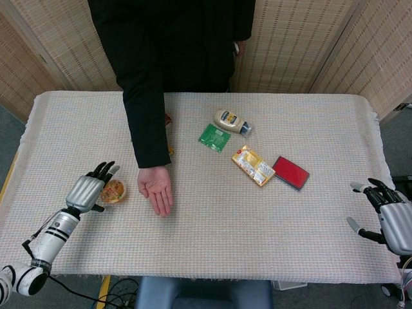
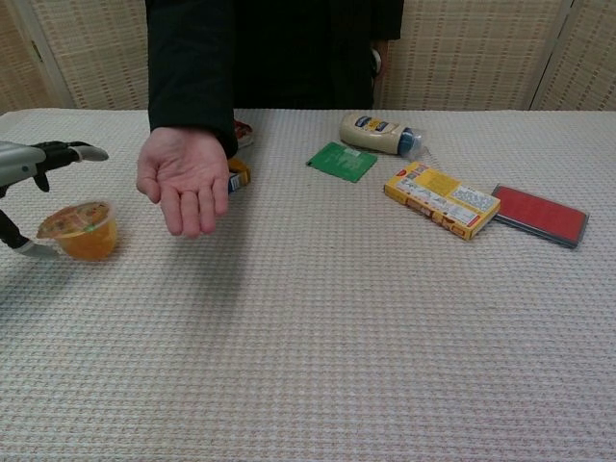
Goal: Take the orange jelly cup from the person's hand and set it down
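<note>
The orange jelly cup [image 1: 114,191] [image 2: 82,229] stands upright on the table cloth near the left front. My left hand [image 1: 90,191] [image 2: 38,164] is just left of it with its fingers spread and lifted off the cup; its thumb lies low beside the cup's base. To the cup's right the person's hand [image 1: 156,191] [image 2: 183,188] hovers palm up and empty. By the table's right edge my right hand [image 1: 389,215] stays open and holds nothing; the chest view does not show it.
A mayonnaise bottle [image 1: 230,120], a green packet [image 1: 214,136], a yellow box [image 1: 253,165] and a red case [image 1: 290,172] lie right of centre. Small items [image 2: 238,176] sit partly hidden behind the person's sleeve. The person stands at the far edge.
</note>
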`<act>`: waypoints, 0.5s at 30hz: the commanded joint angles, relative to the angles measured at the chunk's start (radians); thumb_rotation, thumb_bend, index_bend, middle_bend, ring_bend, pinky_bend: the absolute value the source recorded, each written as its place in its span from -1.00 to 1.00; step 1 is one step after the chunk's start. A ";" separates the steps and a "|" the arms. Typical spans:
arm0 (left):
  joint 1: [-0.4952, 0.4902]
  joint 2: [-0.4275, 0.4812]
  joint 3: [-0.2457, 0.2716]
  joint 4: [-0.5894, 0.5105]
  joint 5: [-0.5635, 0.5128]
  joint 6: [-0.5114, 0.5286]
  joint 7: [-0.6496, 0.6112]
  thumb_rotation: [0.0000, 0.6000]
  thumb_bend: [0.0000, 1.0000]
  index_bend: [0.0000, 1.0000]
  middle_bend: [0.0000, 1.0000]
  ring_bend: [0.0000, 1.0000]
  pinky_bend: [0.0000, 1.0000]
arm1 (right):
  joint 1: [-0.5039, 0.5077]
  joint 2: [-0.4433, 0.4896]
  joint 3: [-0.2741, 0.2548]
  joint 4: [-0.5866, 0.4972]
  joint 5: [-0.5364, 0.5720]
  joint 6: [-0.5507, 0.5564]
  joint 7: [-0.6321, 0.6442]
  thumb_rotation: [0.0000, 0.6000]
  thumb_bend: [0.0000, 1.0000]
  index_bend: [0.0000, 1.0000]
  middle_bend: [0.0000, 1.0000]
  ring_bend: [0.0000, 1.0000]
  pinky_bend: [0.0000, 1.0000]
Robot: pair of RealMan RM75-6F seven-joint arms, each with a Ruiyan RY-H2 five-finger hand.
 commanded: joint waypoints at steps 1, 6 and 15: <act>0.034 0.047 -0.015 -0.068 -0.025 0.047 0.023 1.00 -0.81 -1.00 -1.00 -0.97 -0.44 | 0.001 -0.001 0.000 0.000 -0.001 -0.001 0.000 1.00 -0.50 -0.63 -0.39 -0.66 -0.54; 0.100 0.108 -0.022 -0.153 -0.039 0.155 0.063 1.00 -0.81 -1.00 -1.00 -0.96 -0.44 | 0.003 0.000 -0.001 0.002 0.001 -0.007 -0.002 1.00 -0.50 -0.63 -0.39 -0.66 -0.54; 0.247 0.187 -0.008 -0.278 -0.068 0.335 0.074 1.00 -0.81 -0.89 -1.00 -0.94 -0.44 | 0.009 0.000 -0.003 0.008 0.010 -0.026 0.001 1.00 -0.50 -0.63 -0.39 -0.66 -0.54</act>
